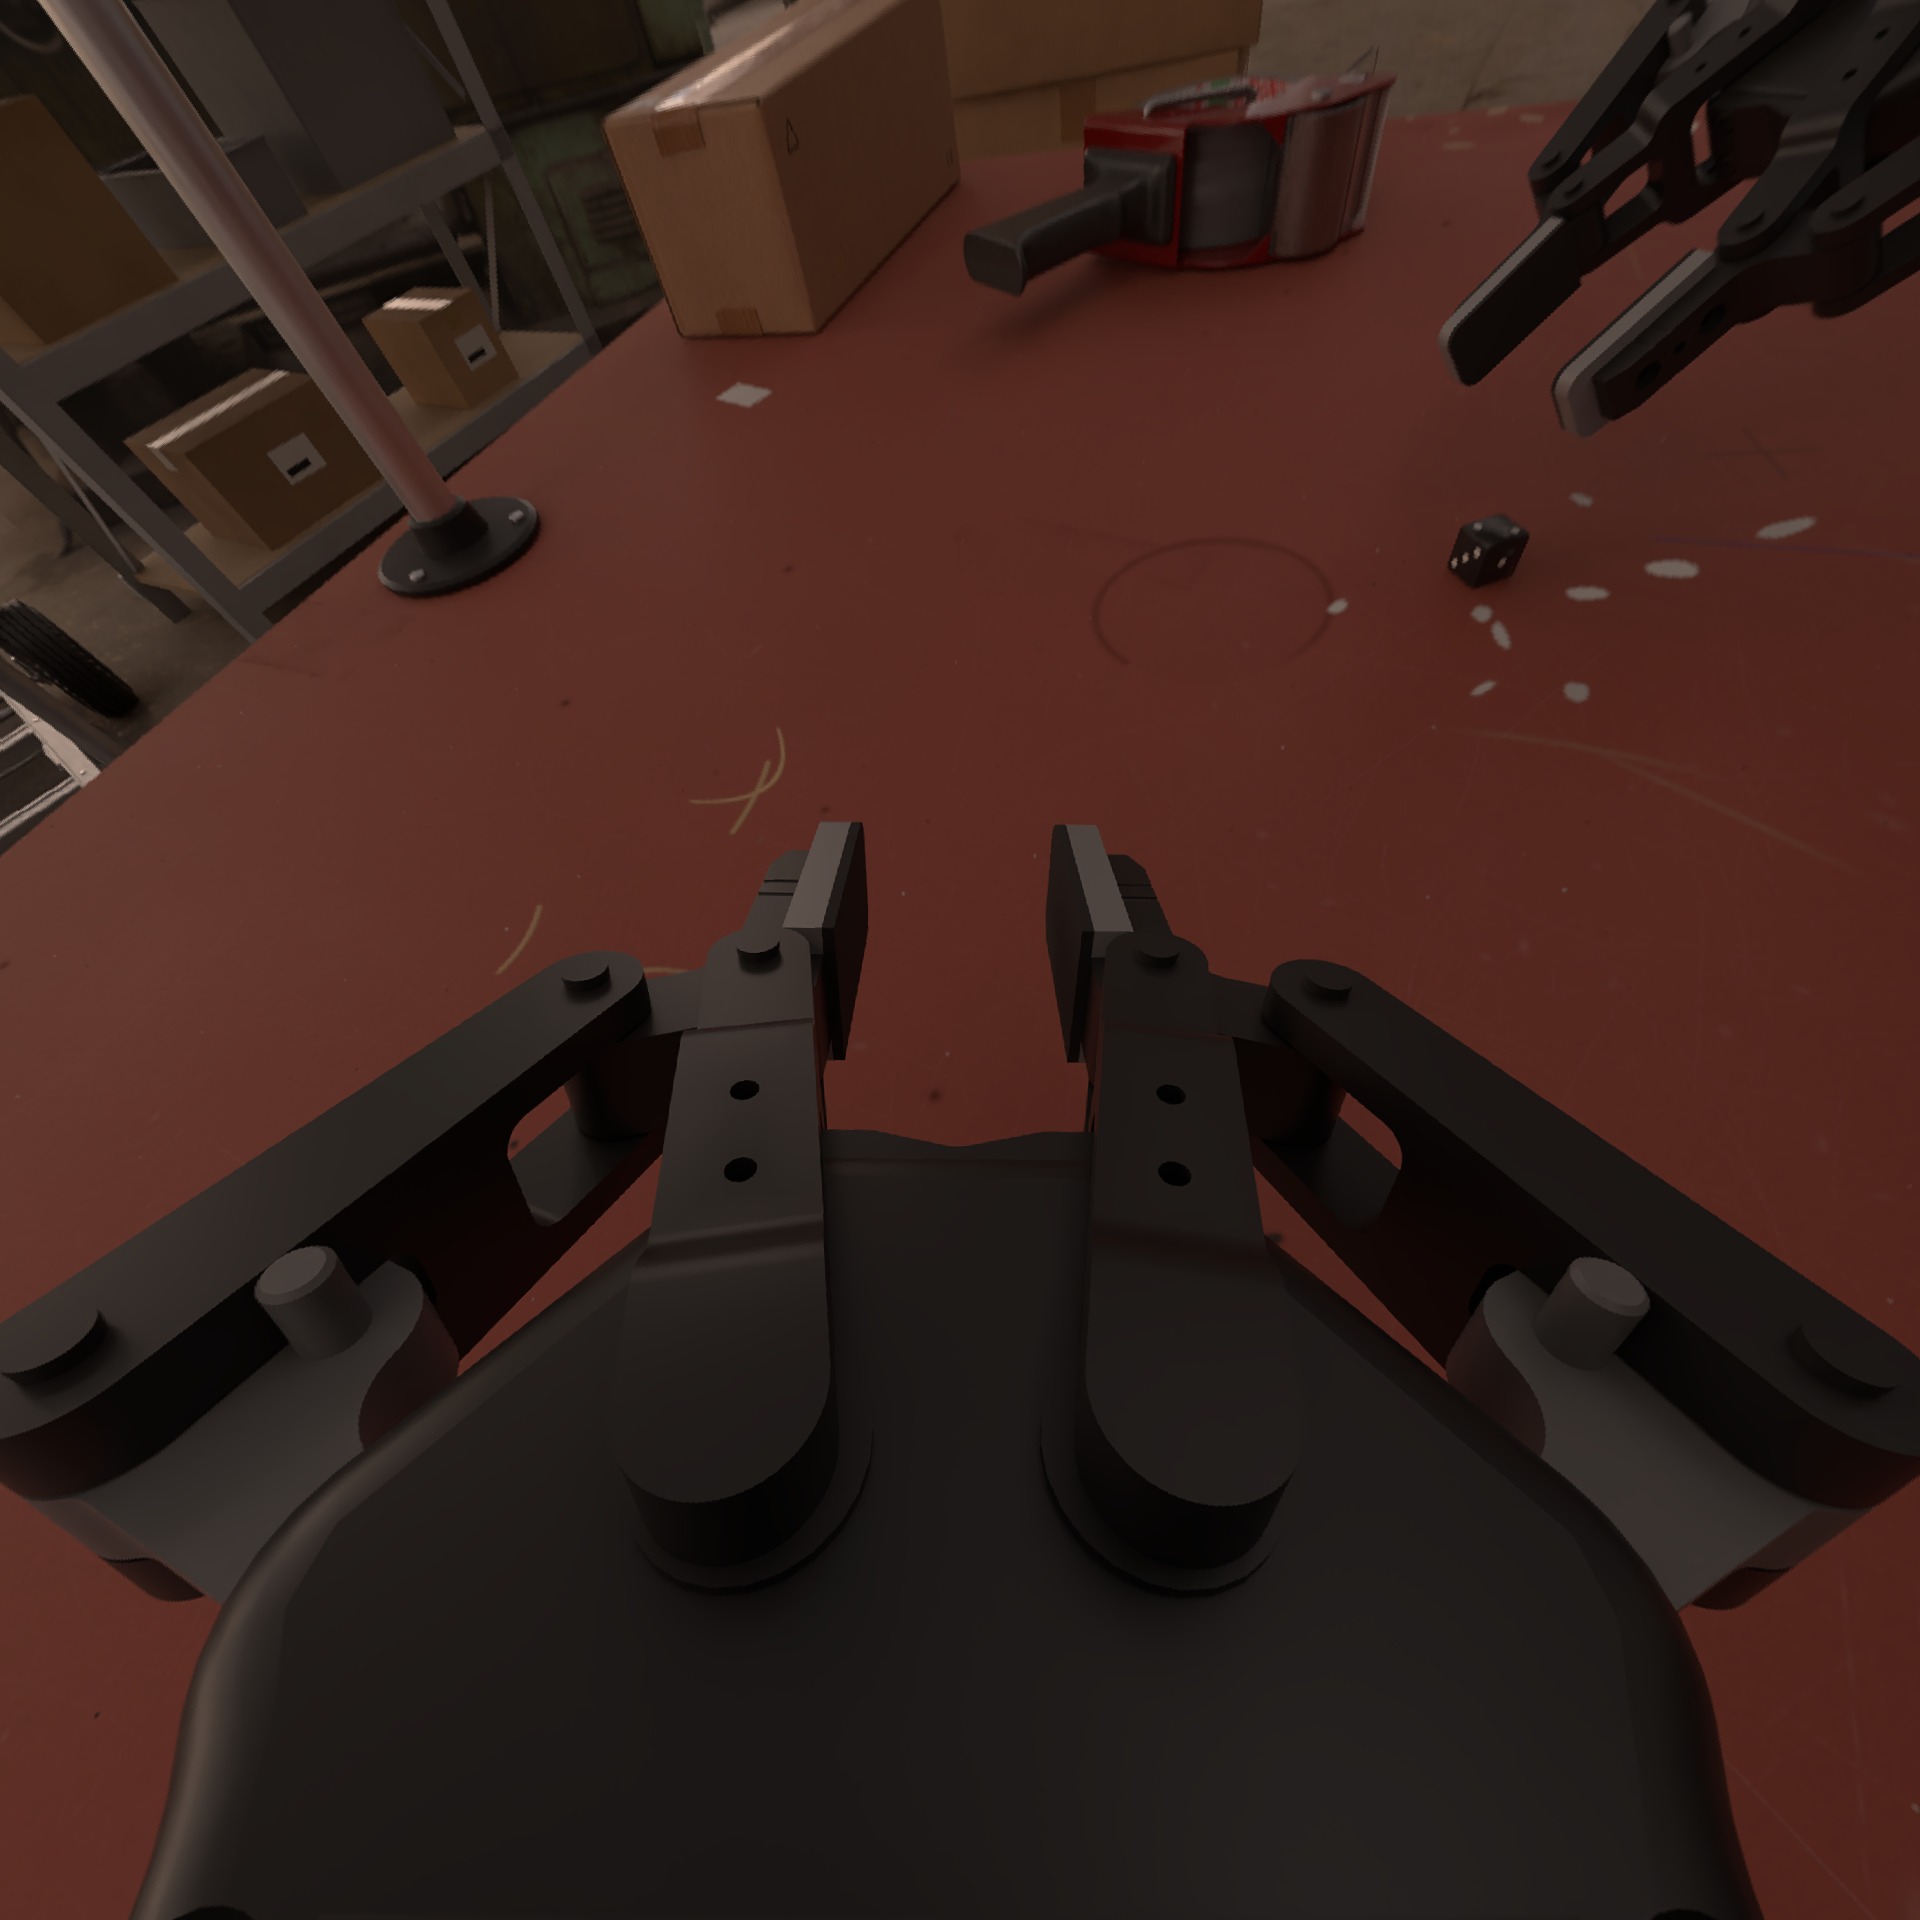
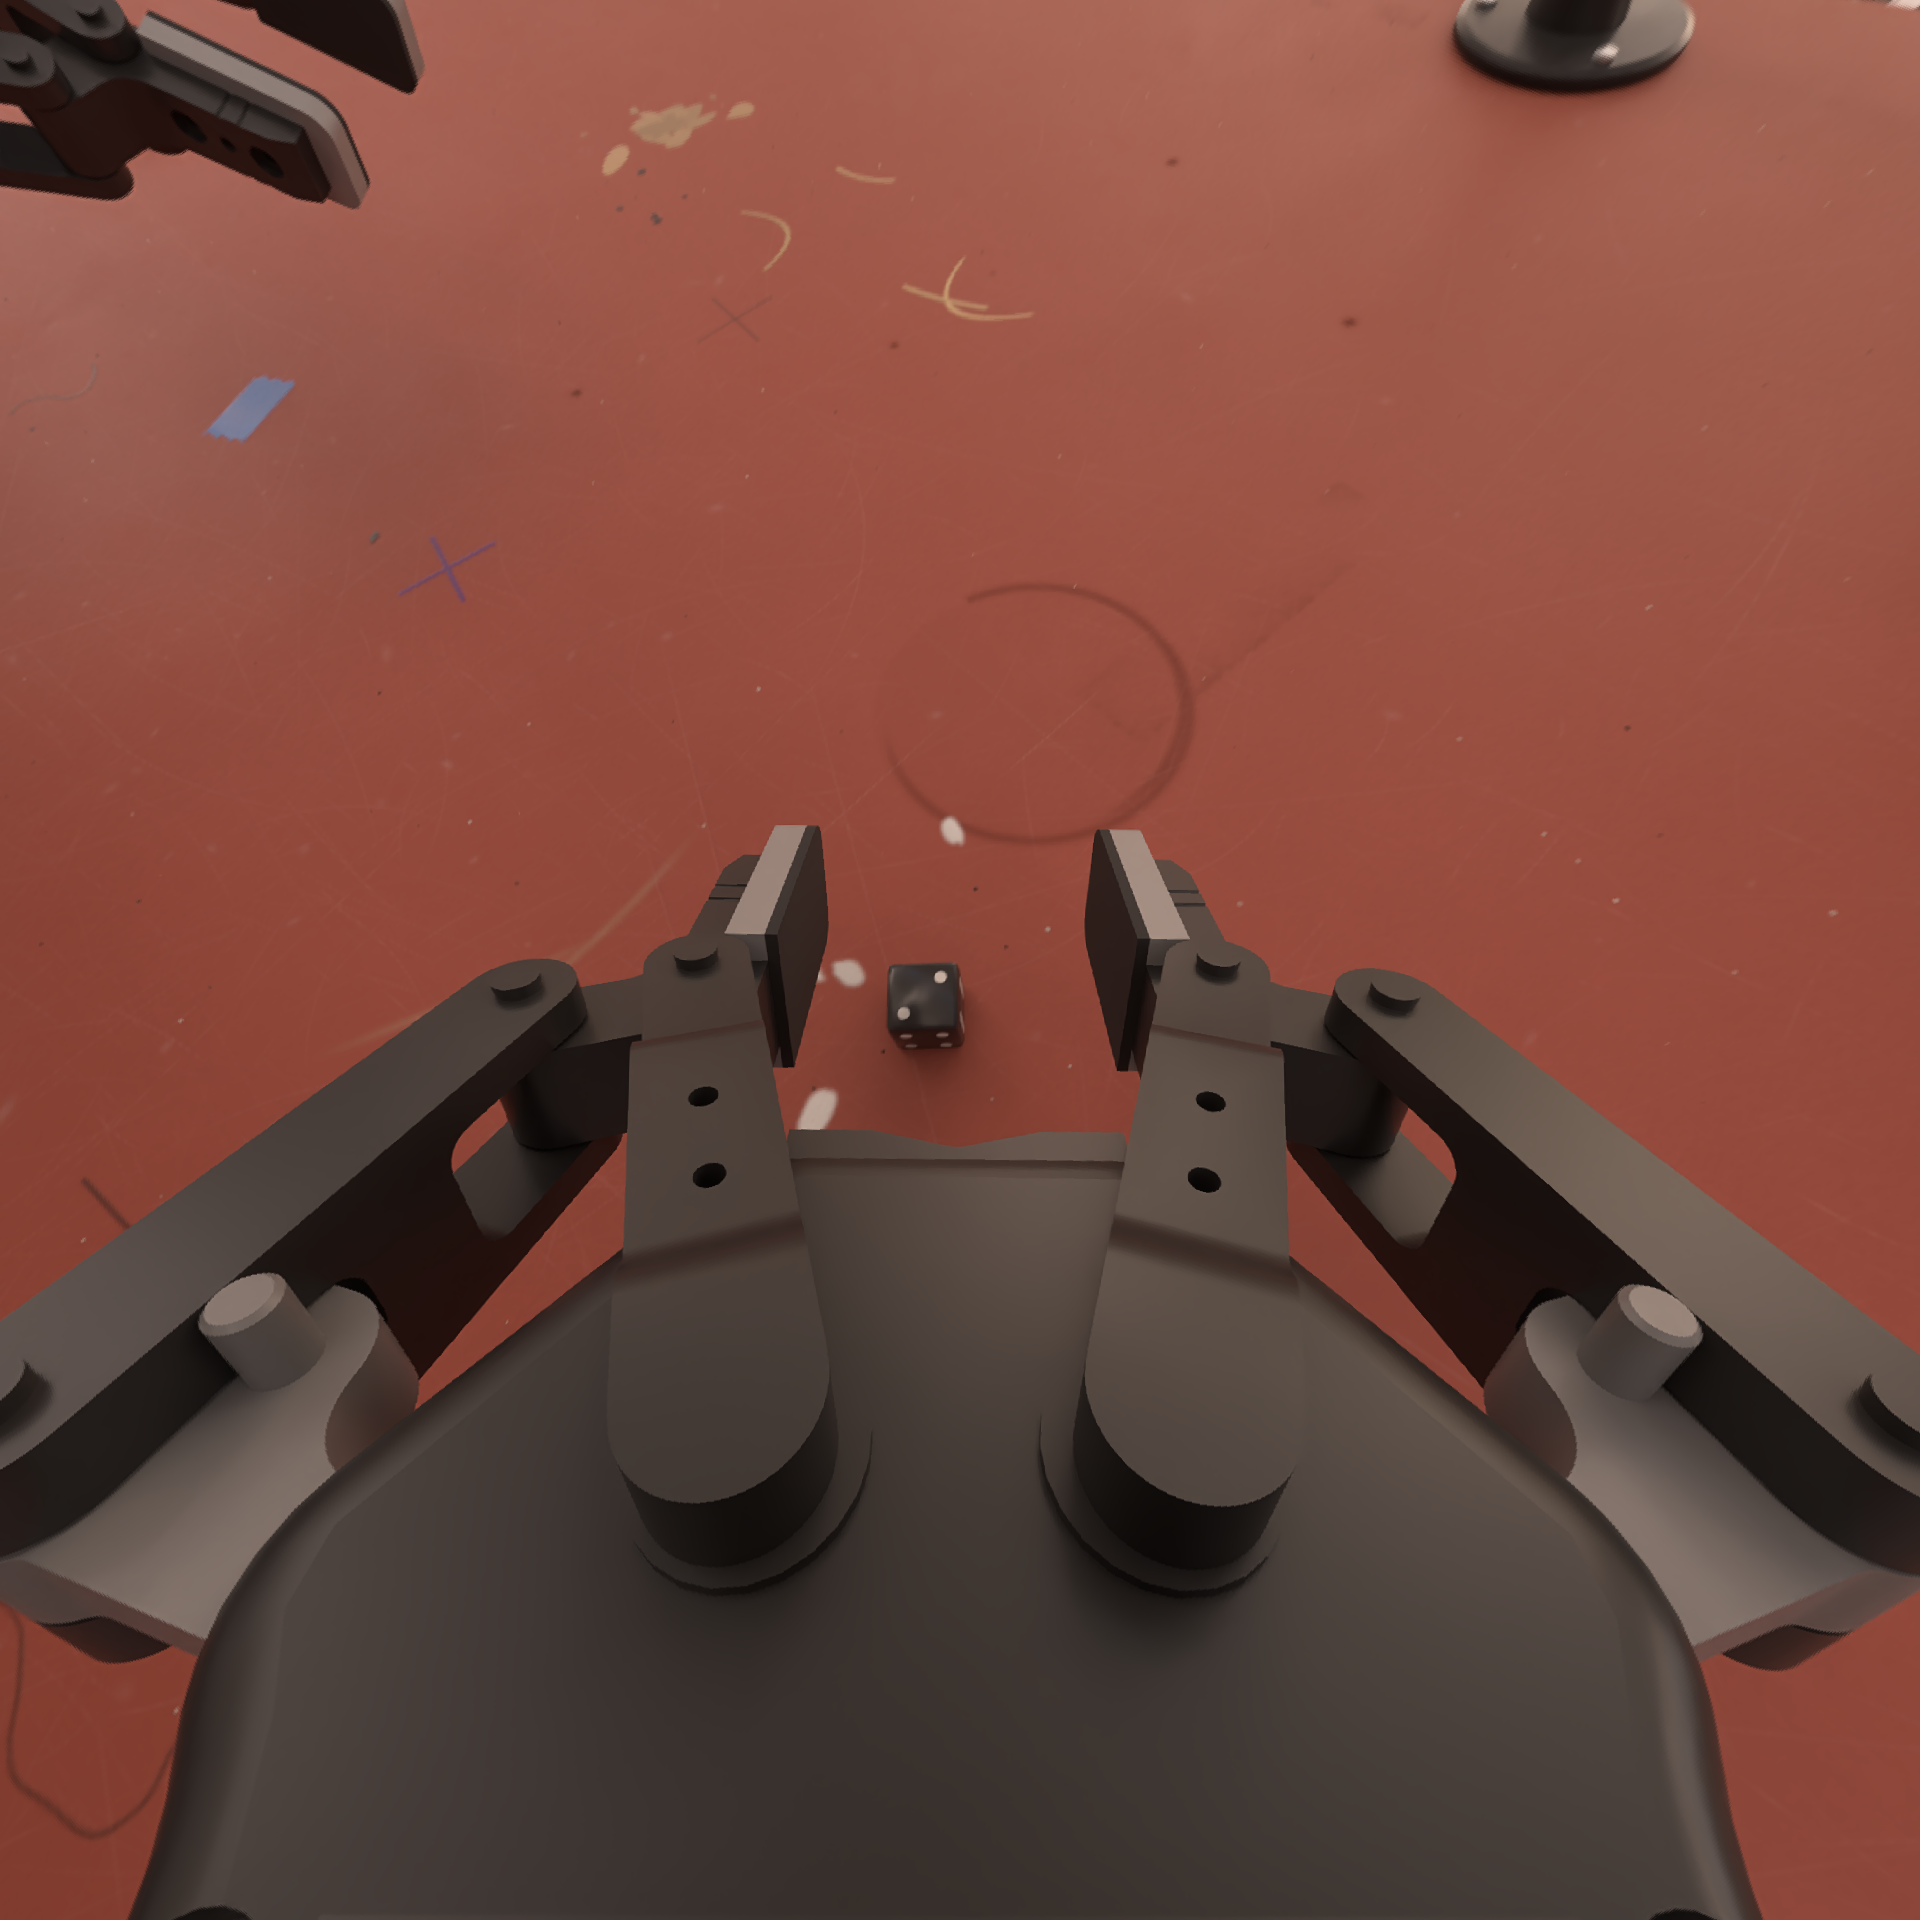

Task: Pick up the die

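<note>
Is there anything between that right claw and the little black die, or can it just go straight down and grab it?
Nothing visible blocks it. The right gripper hangs with its jaws open and empty, and the die sits alone on the red table below the gap. The tape dispenser and cardboard box lie far off.

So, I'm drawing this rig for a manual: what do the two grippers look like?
Both match: the left gripper and right gripper are matte dark grey, with two flat pads on pinned linkage bars, paired screw holes, pale grey knuckle pins and a rounded body. No cables or markings show.
</note>
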